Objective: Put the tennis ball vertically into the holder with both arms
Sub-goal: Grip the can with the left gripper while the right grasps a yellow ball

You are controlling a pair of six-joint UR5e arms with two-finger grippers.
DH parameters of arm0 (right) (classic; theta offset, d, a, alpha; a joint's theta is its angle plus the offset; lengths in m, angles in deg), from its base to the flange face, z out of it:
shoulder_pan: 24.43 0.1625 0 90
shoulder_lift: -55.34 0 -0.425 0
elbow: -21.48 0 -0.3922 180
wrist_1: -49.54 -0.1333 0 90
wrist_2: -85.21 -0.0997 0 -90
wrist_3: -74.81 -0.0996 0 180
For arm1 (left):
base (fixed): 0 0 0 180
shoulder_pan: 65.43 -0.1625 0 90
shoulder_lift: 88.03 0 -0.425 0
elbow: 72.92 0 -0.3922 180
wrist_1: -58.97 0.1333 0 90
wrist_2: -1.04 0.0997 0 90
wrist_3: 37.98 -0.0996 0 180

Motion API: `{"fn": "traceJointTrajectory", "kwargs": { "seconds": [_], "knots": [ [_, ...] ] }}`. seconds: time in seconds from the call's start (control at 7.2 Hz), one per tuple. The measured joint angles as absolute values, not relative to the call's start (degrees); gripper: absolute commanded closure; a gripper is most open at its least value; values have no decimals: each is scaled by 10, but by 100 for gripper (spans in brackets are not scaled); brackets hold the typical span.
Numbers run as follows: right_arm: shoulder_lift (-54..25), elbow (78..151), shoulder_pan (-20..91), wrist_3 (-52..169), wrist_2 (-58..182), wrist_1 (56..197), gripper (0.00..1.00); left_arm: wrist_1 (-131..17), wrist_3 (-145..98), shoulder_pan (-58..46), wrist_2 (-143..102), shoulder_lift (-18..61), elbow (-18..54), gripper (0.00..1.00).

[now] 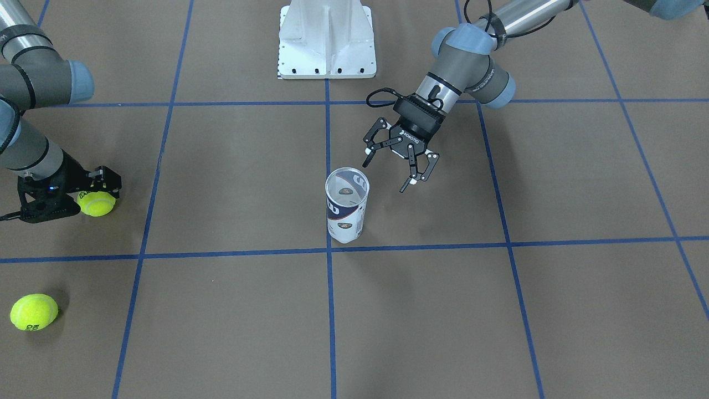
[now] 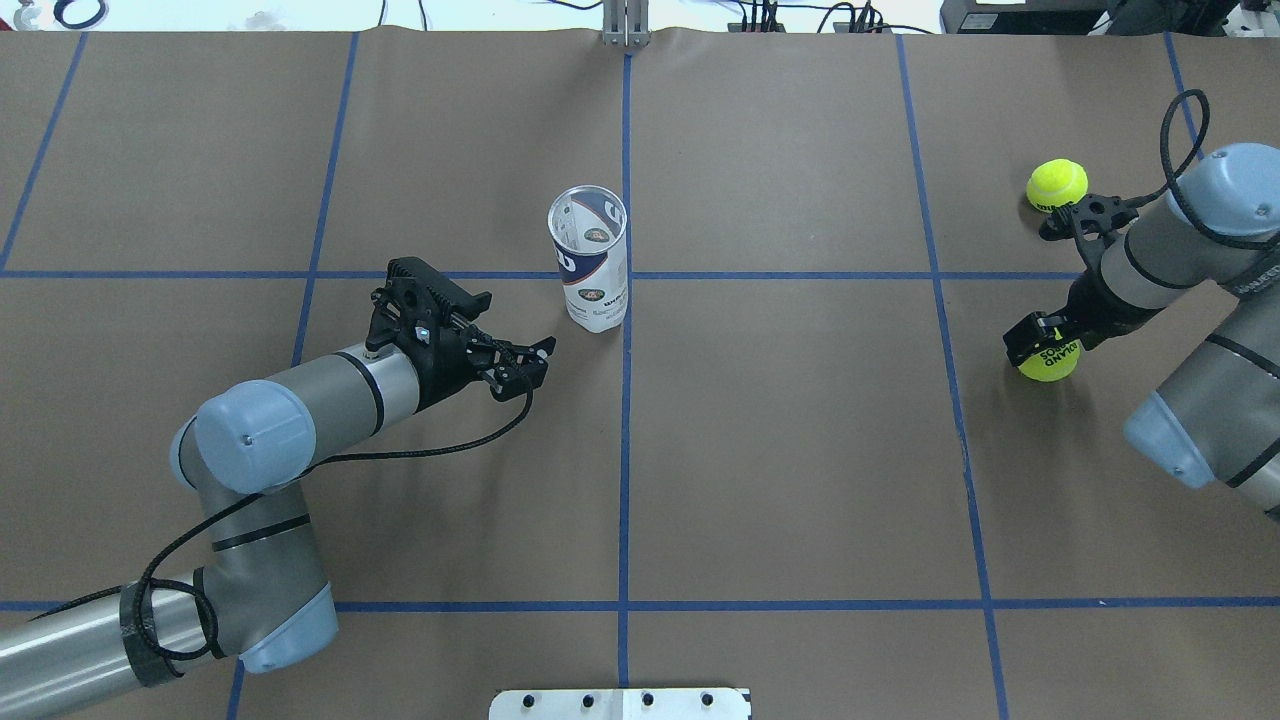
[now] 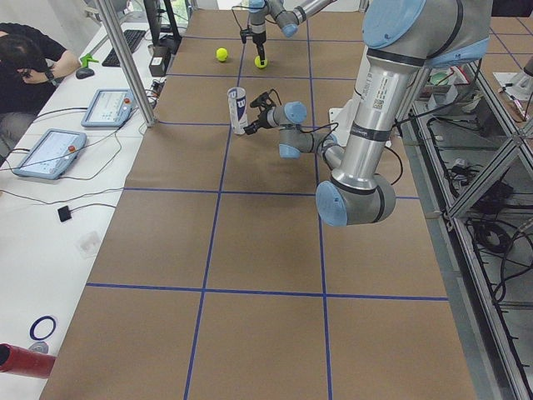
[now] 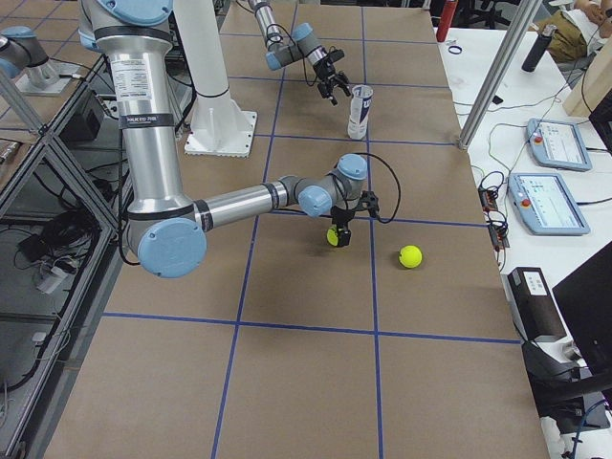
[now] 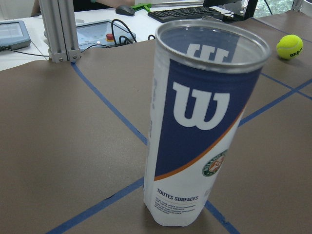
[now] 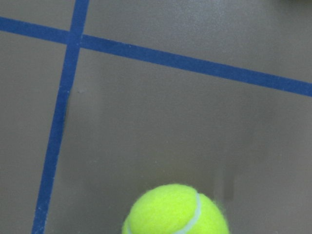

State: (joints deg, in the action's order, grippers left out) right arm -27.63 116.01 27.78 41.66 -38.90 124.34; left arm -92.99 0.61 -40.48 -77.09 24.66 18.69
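The holder (image 1: 346, 208) (image 2: 592, 265), a clear can with a white and navy "W" label, stands upright and open-topped near the table's middle. It fills the left wrist view (image 5: 204, 126). My left gripper (image 1: 386, 176) (image 2: 528, 362) hovers open just beside it, not touching. My right gripper (image 1: 94, 195) (image 2: 1040, 350) points down, its fingers open around a yellow tennis ball (image 1: 97, 203) (image 2: 1048, 362) (image 6: 175, 209) at table level. A second tennis ball (image 1: 34, 312) (image 2: 1057, 184) (image 5: 289, 47) lies loose nearby.
The white robot base (image 1: 327, 41) stands at the table's robot side. Blue tape lines grid the brown table (image 2: 800, 450). A person (image 3: 25, 58) sits at a side desk with tablets (image 3: 48, 152) past the table's far edge.
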Motion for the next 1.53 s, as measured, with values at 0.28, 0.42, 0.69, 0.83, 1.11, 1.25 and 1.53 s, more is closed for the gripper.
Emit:
{"fn": "traceJointTrajectory", "kwargs": {
  "seconds": [0.28,0.42,0.69,0.83,1.11,1.25,1.53],
  "knots": [
    [-275,1157,277,427,-390,1243,100,-933,6,-405,-771,247,184,1],
    [-275,1159,277,432,-392,1243,100,-934,6,-405,-771,247,183,1],
    [-258,1171,295,437,-414,1245,100,-934,6,-405,-771,248,183,1],
    [-242,1173,316,436,-445,1248,100,-934,6,-405,-771,248,182,1],
    [-209,1174,344,426,-491,1250,100,-933,6,-408,-770,262,169,1],
    [-192,1173,348,409,-499,1250,100,-934,6,-408,-768,280,148,1],
    [-159,1170,349,361,-503,1251,100,-937,10,-409,-750,303,114,1]
  ]
}}
